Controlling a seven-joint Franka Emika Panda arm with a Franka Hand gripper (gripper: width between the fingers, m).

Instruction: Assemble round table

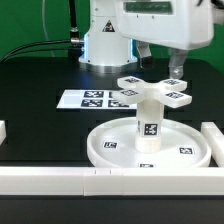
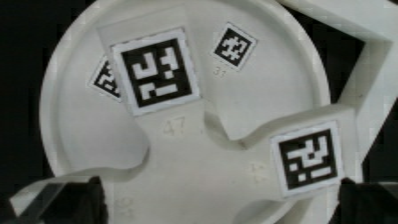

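the tool (image 1: 178, 68) stands spread and empty (upper right of frame), just behind the cross-shaped foot (image 1: 152, 92) atop the upright post (image 1: 148, 122) on the disc (image 1: 110, 146).

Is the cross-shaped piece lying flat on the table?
No, the cross-shaped foot sits atop the upright post standing in the round disc.

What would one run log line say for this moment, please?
gripper: open, holding nothing | post: upright on round disc | cross-shaped foot: on top of post | marker board: behind
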